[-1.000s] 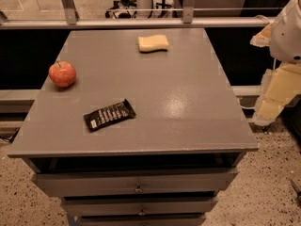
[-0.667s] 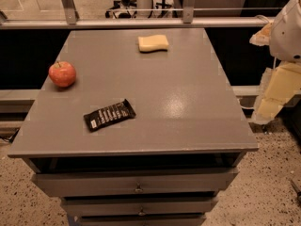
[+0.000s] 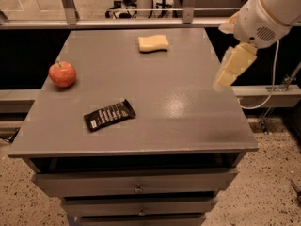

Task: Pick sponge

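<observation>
Since the sponge (image 3: 153, 43) sitting near the far edge of the table (image 3: 188, 121) looks light and squishy, I'd pinch it gently across its narrow width, while the gripper (image 3: 226, 78) hangs by the table's right-hand edge, well apart from it, and it's spread wide open.

— Where is the sponge (image 3: 153, 43)?
— On the grey table (image 3: 188, 121), near its far edge and a little right of that edge's middle.
— What does it look like?
— A pale yellow, soft-looking block, rectangular with rounded corners and wavy long sides. It lies flat on the bare top, its long side roughly parallel to the table's far edge.
— And the gripper (image 3: 231, 68)?
— In the air over the table's right edge, about halfway along it, well apart from the sponge.
</observation>
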Motion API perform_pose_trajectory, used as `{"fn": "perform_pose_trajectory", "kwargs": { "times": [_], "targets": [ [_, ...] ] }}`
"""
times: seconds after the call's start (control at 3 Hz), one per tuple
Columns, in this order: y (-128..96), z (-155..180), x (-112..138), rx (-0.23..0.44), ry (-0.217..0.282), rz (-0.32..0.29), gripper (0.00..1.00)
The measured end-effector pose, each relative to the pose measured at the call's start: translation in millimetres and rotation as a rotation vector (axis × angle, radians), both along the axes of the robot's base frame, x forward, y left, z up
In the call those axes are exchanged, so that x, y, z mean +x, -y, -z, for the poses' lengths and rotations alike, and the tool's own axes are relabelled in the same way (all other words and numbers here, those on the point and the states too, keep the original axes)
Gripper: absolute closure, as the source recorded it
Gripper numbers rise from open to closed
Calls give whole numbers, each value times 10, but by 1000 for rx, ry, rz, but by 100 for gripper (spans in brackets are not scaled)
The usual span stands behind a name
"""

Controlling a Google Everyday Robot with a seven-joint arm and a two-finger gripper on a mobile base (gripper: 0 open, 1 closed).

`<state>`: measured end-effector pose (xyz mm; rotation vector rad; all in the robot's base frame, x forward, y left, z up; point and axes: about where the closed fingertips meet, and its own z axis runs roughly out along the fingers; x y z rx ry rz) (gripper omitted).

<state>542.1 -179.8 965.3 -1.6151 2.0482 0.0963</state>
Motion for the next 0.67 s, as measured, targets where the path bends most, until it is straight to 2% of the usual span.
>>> {"fn": "perform_pose_trajectory", "kwargs": {
  "times": [0.33, 0.67],
  "targets": [
    [-424, 111, 684, 165, 22, -14, 0],
    [-1033, 368, 1488, 328, 73, 11, 0]
  ]
}}
